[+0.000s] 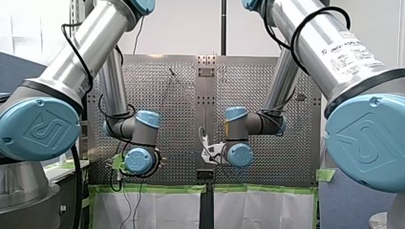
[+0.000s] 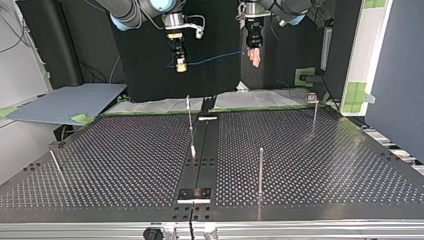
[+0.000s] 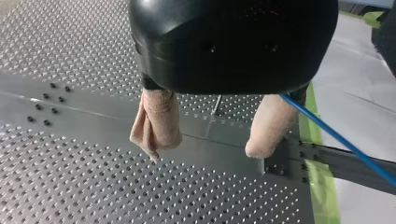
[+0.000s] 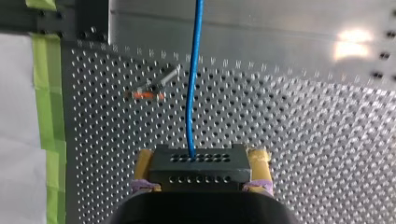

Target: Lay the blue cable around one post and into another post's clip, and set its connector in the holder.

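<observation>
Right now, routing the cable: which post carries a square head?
The far post at the top view's right; none of the other three shows one.

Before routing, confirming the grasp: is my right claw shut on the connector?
Shut: the black connector sits pinched between the yellow pads of my right claw, blue cable leading out ahead.

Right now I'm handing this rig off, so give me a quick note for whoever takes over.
My left gripper: jaws open, holding nothing; the blue cable passes right by one pad.
My right gripper: jaws shut on the connector, up above the table.
The cable spans the air between the arms; the posts are bare.
Done: connector gripped.
Left: route cable around one post, clip it into another, seat the connector.
</observation>
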Available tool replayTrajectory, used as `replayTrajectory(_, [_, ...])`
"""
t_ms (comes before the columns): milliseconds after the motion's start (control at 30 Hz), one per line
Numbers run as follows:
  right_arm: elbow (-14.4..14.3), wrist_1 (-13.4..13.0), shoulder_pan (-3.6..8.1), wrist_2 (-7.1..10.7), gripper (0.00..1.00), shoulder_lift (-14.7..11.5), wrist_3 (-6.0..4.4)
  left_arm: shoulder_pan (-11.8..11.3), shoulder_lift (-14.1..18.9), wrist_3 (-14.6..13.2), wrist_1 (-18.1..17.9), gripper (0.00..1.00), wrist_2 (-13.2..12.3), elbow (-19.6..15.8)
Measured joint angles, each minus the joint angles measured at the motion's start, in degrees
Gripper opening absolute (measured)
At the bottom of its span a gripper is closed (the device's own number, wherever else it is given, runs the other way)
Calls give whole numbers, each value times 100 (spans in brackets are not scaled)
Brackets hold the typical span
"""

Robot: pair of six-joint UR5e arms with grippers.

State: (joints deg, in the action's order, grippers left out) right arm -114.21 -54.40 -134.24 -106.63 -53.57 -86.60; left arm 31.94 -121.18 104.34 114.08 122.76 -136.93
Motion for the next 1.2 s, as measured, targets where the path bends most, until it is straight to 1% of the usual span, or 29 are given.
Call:
replayTrajectory(67, [80, 87, 9, -88, 20, -54, -88, -35, 3, 68, -83, 100, 8, -8])
replayTrajectory(100, [119, 148, 10, -144, 20, -102, -149, -55, 31, 77, -110, 100, 22, -10])
replayTrajectory(167, [169, 239, 9, -187, 20, -186, -240, -81, 95, 61, -100, 100, 42, 4])
replayTrajectory(200, [210, 306, 9, -187, 20, -248, -307, -97, 150, 47, -66, 100, 54, 29])
replayTrajectory(233, [243, 354, 9, -181, 20, -295, -352, -111, 196, 36, -31, 100, 64, 57])
replayTrajectory(300, [326, 459, 8, -144, 20, -399, -424, -150, 310, 17, 70, 100, 92, 142])
replayTrajectory(333, [365, 506, 10, -127, 20, -444, -441, -168, 357, 14, 116, 100, 108, 184])
replayTrajectory(467, [560, 710, 48, -85, 20, -648, -452, -297, 548, -1, 302, 100, 106, 364])
replayTrajectory(733, [981, 1132, 157, 46, 20, -1071, -433, -689, 957, 86, 707, 100, -194, 771])
replayTrajectory(933, [1238, 1390, 212, 123, 20, -1329, -429, -976, 1257, 113, 1010, 100, -220, 1070])
replayTrajectory(1033, [1366, 1517, 244, 139, 20, -1456, -411, -1042, 1417, 156, 1169, 100, -198, 1230])
replayTrajectory(1200, [1617, 1769, 282, 168, 20, -1708, -357, -1070, 1672, 201, 1423, 100, -140, 1487])
